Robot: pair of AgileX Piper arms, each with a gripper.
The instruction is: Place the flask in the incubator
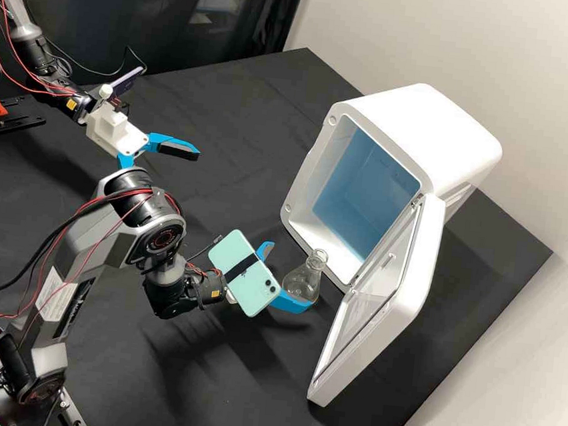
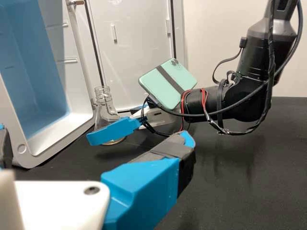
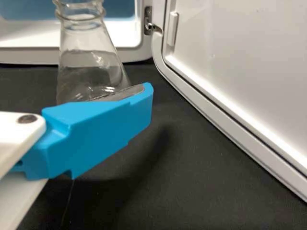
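High view: the right gripper [image 1: 287,279] is open beside one clear glass conical flask [image 1: 306,277], just outside one smooth white plastic incubator [image 1: 439,131] lined pale blue. The left gripper [image 1: 161,157] is hanging well apart, jaws gaping.

Left wrist view: one glossy blue finger [image 2: 115,132] is crossing the flask's base.

Right wrist view: one blue finger [image 3: 91,129] is in front of the glass beside the open door [image 3: 240,72].
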